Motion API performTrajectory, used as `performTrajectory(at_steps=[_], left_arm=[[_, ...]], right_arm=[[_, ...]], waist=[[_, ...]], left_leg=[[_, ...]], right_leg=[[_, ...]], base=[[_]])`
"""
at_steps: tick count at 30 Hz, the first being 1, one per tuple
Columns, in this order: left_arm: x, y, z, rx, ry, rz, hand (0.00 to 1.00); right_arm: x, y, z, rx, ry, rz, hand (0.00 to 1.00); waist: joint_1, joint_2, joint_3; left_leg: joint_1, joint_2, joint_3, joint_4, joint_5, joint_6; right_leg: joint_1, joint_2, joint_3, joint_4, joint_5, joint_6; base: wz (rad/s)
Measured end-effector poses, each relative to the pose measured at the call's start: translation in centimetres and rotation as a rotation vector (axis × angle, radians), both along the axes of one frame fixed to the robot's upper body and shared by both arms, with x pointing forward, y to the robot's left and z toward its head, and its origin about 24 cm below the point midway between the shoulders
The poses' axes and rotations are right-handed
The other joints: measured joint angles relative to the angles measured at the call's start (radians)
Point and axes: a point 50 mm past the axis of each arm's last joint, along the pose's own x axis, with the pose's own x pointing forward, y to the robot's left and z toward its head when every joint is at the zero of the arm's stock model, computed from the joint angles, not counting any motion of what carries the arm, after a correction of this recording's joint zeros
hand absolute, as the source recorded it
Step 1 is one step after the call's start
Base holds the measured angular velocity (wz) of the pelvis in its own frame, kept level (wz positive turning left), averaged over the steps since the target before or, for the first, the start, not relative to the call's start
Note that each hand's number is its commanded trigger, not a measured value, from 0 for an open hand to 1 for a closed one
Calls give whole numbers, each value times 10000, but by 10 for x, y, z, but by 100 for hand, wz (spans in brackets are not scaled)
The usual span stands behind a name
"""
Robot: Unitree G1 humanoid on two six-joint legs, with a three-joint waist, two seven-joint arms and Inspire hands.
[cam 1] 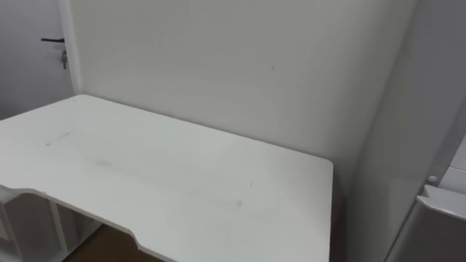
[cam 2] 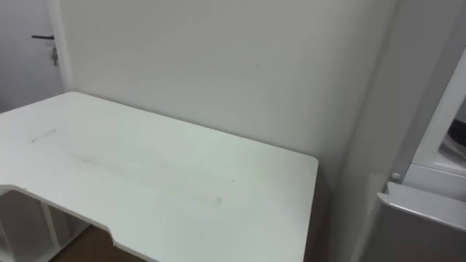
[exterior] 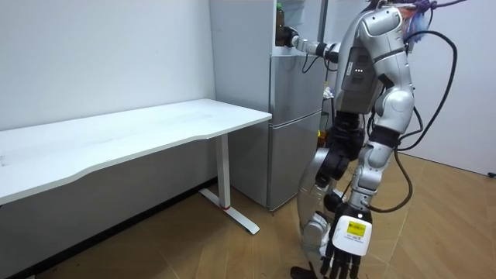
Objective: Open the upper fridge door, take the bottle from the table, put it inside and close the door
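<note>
One bottle, beside right hand, one fridge

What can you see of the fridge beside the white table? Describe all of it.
The fridge is a tall, grey, metal-looking cabinet with an upper, a middle and a lower compartment. It stands upright on the wooden floor at the end of the white table. Its lower door is shut. The eye views show a pale edge, apparently of the open upper compartment. At the upper compartment the robot's right hand is open beside an upright dark bottle.
</note>
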Motion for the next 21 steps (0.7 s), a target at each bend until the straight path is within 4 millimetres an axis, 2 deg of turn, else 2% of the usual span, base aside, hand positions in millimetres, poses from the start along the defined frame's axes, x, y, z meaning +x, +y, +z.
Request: performTrajectory(at_steps=[2,4,7,9,11,13,17,21], left_arm=[[1,-1,0,12,-153,-34,0],[1,-3,-1,10,-256,1,0],[-3,-6,-2,-65,-244,209,0],[-4,-6,-2,-107,-340,496,0],[-4,-8,-3,-140,-360,619,0],[-4,-10,-4,-90,-396,666,0],[-5,-17,-7,-207,-490,746,0],[-9,-18,-7,-223,-380,790,0]], right_arm=[[-1,2,3,-42,-203,-55,0],[-6,3,5,-7,-520,-187,0],[-12,9,12,377,-1364,-479,0],[-17,15,16,596,-1900,-641,0],[-18,19,18,642,-2108,-720,0],[-22,21,17,661,-2176,-782,0],[-27,30,21,865,-2793,-619,0],[-30,32,21,849,-2953,-562,0]], waist=[[-31,47,53],[-26,60,27],[-90,165,78],[-215,212,46],[-282,259,57],[-318,279,22],[-468,315,9],[-548,324,41]], left_leg=[[111,-20,8,-97,0,2],[168,-26,73,-168,0,5],[294,-37,146,-318,0,8],[335,-49,143,-425,2,5],[438,-53,163,-510,4,3],[551,-46,188,-585,1,2],[690,-45,223,-709,4,-2],[843,-35,240,-797,2,0]], right_leg=[[91,6,32,-104,12,19],[119,-7,69,-126,4,34],[152,-29,68,-119,-6,52],[158,-41,77,-130,-27,78],[210,-43,76,-130,-29,81],[267,-49,102,-123,-40,100],[319,-52,193,-99,-41,106],[424,-58,238,-98,-43,110]], base=[[0],[-5],[-6],[0],[-2],[-6],[-3],[0]])
